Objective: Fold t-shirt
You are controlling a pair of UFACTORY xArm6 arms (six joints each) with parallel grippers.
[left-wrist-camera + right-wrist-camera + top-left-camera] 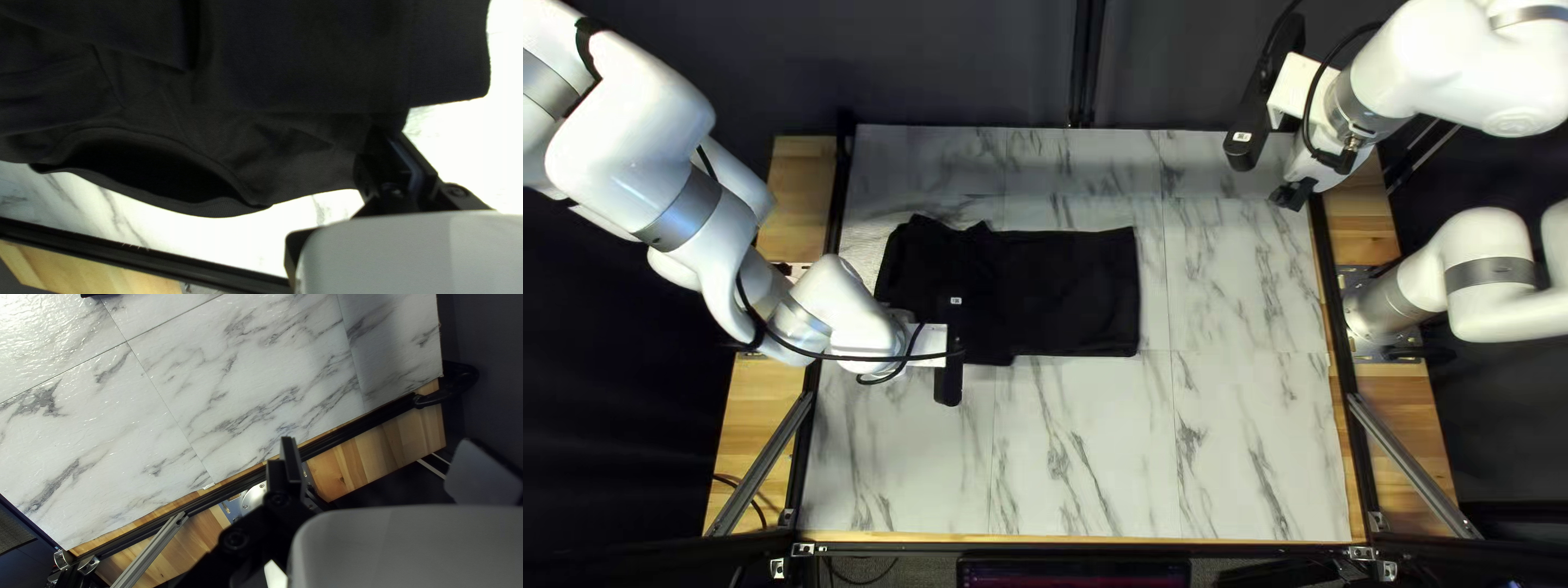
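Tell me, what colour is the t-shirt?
The t-shirt is plain black, clearest in the top left view against the white marbled table.

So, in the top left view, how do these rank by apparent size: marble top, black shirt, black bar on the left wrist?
1. marble top
2. black shirt
3. black bar, clearly smallest, even sitting slightly nearer the camera.

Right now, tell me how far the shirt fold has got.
Done: the t-shirt lies as a flat black rectangle on the table, sleeves apparently tucked in. In hand: the left pincer is at its near collar-end corner; whether it grips is unclear. The right pincer hangs open and empty by the far right edge. Left: probably folding collar end over hem.
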